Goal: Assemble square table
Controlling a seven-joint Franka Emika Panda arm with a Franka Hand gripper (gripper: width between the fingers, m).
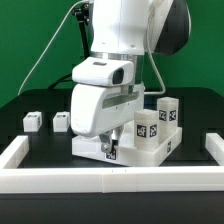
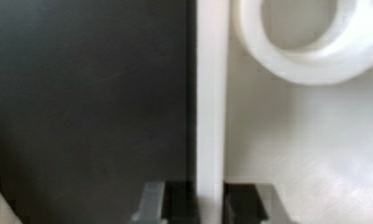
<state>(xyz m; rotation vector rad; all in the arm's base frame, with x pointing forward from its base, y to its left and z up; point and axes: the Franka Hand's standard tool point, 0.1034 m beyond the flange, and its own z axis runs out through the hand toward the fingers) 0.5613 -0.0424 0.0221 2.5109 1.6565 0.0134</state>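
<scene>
Gripping the raised rim of the square slab (image 1: pixel 140 152), the jaws stand nearly together, one dark finger (image 2: pixel 162 200) flush on each side of the rim, near a round corner socket (image 2: pixel 307 45). Two legs (image 1: pixel 148 128) stand upright on the slab toward the exterior view's right. Two more legs (image 1: pixel 33 121) sit apart on the black table (image 1: pixel 40 105), beyond the left end of the white border wall (image 1: pixel 110 180), with a green backdrop (image 1: pixel 30 40) behind

Black counter (image 1: pixel 25 105) below a green backdrop (image 1: pixel 30 40). Low white border wall (image 1: pixel 60 181) along the near edge, turning back at both ends. Same dark counter seen in wrist view.
</scene>
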